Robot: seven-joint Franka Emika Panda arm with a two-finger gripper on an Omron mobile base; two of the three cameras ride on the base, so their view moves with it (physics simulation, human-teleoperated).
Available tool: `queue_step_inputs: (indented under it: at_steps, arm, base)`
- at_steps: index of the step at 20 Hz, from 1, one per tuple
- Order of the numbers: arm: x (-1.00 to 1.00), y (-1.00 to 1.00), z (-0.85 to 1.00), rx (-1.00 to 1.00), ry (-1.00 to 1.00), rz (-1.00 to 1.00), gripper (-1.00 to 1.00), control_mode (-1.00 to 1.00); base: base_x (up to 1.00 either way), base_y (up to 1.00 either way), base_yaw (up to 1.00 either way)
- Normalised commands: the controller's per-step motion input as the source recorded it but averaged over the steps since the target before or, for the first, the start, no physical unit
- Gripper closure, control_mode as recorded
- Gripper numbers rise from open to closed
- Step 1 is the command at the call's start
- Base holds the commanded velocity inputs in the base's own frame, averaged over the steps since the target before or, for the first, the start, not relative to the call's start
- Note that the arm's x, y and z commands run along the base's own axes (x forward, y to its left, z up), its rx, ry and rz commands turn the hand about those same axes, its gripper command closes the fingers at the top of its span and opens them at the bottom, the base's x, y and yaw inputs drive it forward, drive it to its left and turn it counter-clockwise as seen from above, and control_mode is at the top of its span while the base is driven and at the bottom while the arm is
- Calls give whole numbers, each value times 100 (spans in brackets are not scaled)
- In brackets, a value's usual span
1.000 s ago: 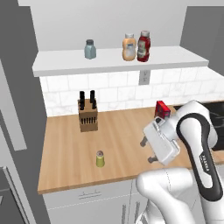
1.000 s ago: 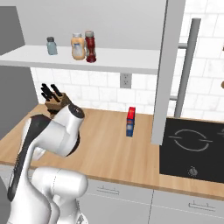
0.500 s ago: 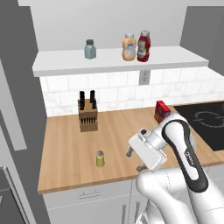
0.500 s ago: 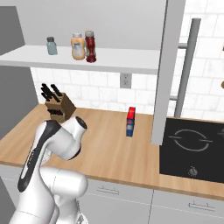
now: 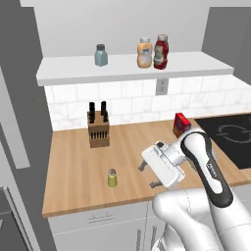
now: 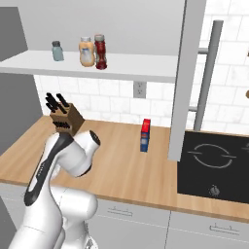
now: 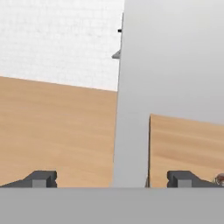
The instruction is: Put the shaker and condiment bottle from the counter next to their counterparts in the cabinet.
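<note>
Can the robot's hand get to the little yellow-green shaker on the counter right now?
Probably yes. The open gripper is just beside the shaker, with bare counter between them and nothing standing in the way.

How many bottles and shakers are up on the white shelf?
3. A blue-grey shaker stands apart toward the left; a pale orange bottle and a red condiment bottle stand side by side to its right. None seems hidden.

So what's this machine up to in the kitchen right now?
It is tidying the counter. A red bottle already stands on the shelf beside an orange bottle. A small yellow-green shaker is on the counter, untouched. The arm's end effector is open and empty, low over the counter to the shaker's right.
</note>
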Motion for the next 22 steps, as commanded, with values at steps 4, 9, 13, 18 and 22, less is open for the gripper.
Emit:
queue_step_inputs:
  at_steps: [4, 9, 13, 18, 22]
  arm:
    - [32, 28, -58, 17, -1, 0, -100, -100]
    - [17, 32, -61, 5, -5, -1, -100, -100]
    - [0, 4, -54, 0, -13, -8, -100, -100]
    - [1, 4, -47, 7, -7, -14, -100, -100]
    - [0, 18, -54, 9, 0, -15, -100, -100]
  base:
    - [0, 0, 0]
    - [0, 0, 0]
    - [0, 0, 0]
    - [0, 0, 0]
    - [0, 0, 0]
